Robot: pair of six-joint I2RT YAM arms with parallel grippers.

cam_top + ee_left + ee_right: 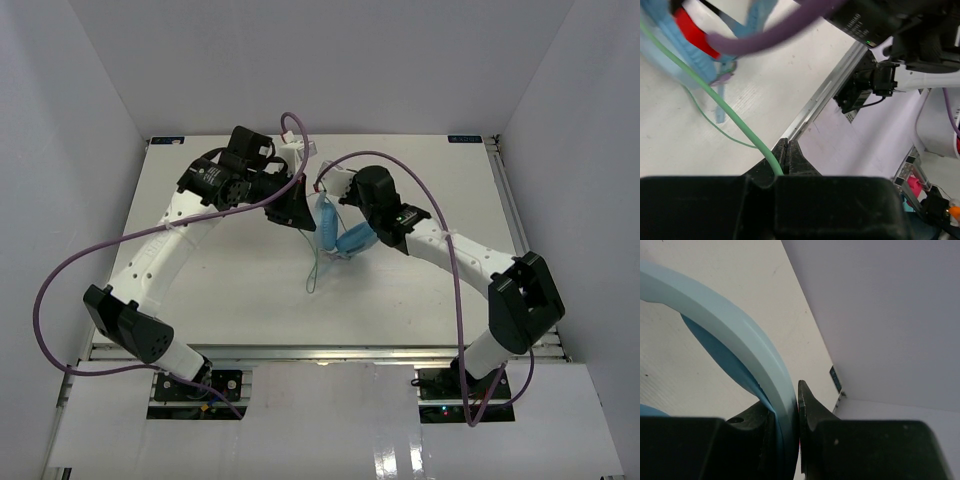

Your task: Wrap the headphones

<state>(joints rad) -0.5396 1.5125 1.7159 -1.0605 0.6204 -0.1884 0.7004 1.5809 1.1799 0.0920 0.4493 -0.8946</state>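
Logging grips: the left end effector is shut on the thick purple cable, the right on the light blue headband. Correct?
No. The left wrist view shows the left end effector shut on the thin pale-green cable instead. The right end effector is shut on the light blue headband.

L arm & R arm bent inward, wrists close; L gripper, R gripper jaws pinched tight.

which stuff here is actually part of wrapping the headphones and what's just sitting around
Part of the job:
- headphones, band clamped in the right gripper
- thin green cable, pinched in the left gripper

Just there:
- purple robot cables
- white table
- enclosure walls
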